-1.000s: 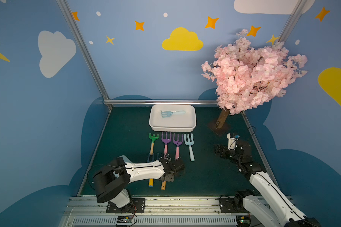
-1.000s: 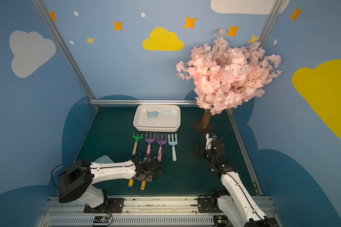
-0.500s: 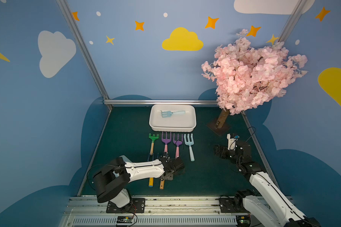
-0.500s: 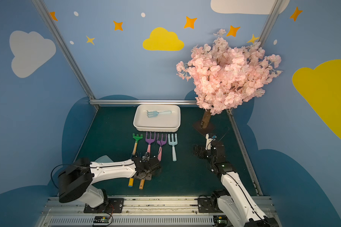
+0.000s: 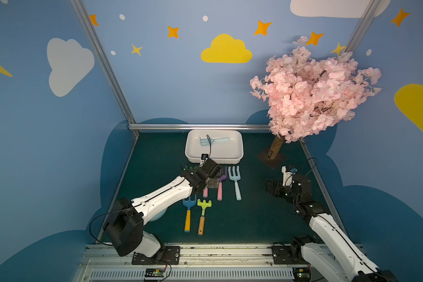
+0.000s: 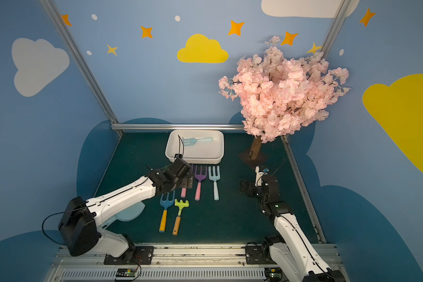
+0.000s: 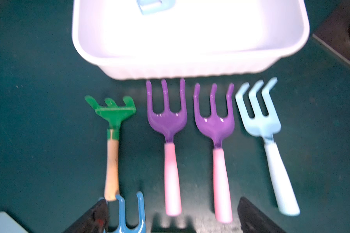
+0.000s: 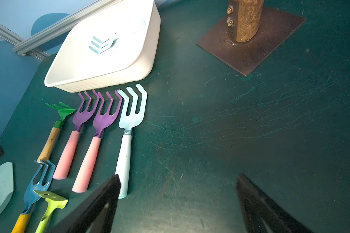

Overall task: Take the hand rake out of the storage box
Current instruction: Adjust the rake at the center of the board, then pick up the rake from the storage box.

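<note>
The white storage box [image 5: 230, 152] [image 6: 206, 152] sits at the back of the green mat. A pale blue hand rake [image 5: 215, 141] [image 6: 197, 141] [image 8: 101, 43] lies flat inside it near the far wall. Only a bit of this hand rake [image 7: 154, 5] shows in the left wrist view. My left gripper [image 5: 214, 183] [image 6: 187, 182] [image 7: 172, 205] is open above the pink handles, just in front of the box, holding nothing. My right gripper [image 5: 270, 188] [image 6: 244, 188] [image 8: 178, 179] is open over bare mat at the right, far from the box.
In front of the box lie a green rake [image 7: 111, 113], two purple forks [image 7: 166, 119] [image 7: 214, 121] and a pale blue fork [image 5: 235, 180]. Nearer me lie a blue fork [image 5: 188, 212], a lime rake [image 5: 203, 212] and a pale scoop [image 8: 0, 189]. A pink tree [image 5: 313, 95] stands back right.
My left gripper has opened and moved from the front tools toward the box, uncovering the blue fork and the lime rake. The right arm has not moved.
</note>
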### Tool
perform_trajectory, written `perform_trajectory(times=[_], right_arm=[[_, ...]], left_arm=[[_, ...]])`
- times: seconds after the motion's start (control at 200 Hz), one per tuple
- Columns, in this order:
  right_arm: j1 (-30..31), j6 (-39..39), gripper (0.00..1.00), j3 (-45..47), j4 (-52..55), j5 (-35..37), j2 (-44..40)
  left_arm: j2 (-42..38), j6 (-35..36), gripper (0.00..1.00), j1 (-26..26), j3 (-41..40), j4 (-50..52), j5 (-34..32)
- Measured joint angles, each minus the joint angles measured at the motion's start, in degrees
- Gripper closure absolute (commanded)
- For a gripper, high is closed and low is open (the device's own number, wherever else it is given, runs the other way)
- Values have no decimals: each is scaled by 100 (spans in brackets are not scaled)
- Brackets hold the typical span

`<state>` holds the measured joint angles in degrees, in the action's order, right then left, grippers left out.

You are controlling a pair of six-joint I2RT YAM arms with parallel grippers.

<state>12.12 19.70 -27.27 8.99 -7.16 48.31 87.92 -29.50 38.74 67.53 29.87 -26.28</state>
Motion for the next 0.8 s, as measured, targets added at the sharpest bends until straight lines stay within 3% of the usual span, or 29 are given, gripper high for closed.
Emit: perform_trajectory(times=[0.075,0.205,0.435,0.636,0.796], right_arm=[[-2,0,8,0,-26,0,28],[-2,-17,8,0,-66,0,155],[-4,-70,8,-2,-170,11,313],[-4,-162,8,-4,-210,48,450],[-4,-205,7,-9,-295,48,601]], left_arm=[[568,407,5,-472,409,-472,24],[2065,826,22,-1119,1486,-927,422],[4306,1117,31,-1775,3654,-892,1056],[5318,1152,31,-1917,5202,-627,1209],[5748,1150,38,-1932,5925,-479,1231]])
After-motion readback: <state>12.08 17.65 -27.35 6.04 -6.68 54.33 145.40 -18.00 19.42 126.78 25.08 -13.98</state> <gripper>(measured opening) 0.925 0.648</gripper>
